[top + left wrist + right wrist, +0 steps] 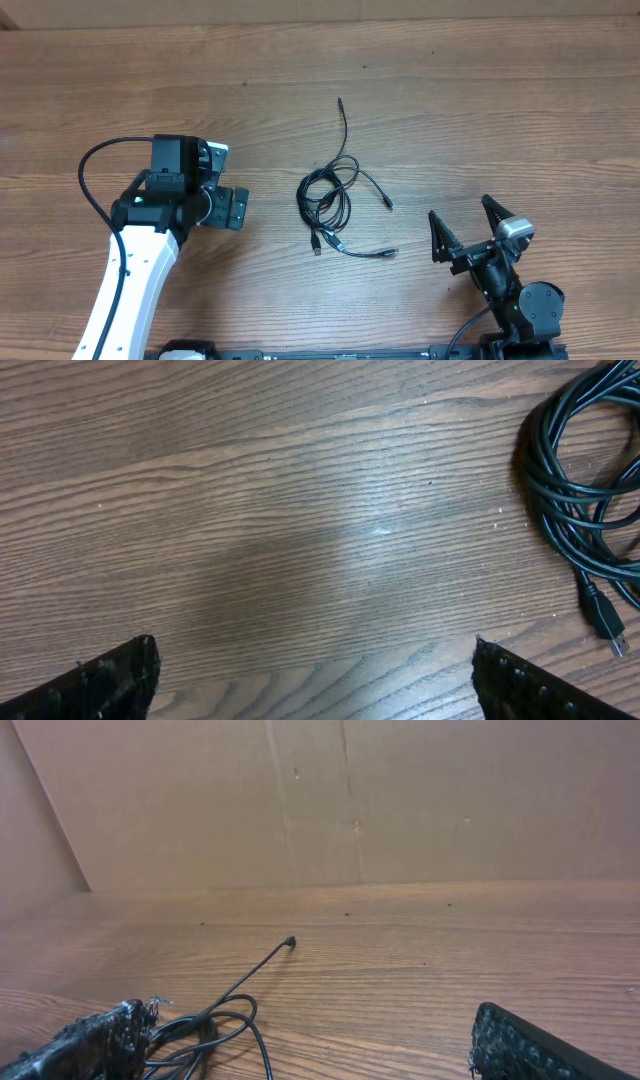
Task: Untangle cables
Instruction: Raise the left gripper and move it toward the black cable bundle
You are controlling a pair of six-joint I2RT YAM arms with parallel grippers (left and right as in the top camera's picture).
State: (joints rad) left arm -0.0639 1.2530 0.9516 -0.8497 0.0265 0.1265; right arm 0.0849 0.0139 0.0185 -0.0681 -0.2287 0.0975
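The cables are thin black cords bunched in loops at the middle of the wooden table, with loose ends running up, right and down. They show at the right edge of the left wrist view, with a plug end, and at the lower left of the right wrist view. My left gripper is open and empty, left of the bunch; its fingertips frame bare wood. My right gripper is open and empty, right of the bunch.
The wooden table fills the overhead view. A brown cardboard wall stands behind the table's far edge. The left arm's thick black wire loops at its left side.
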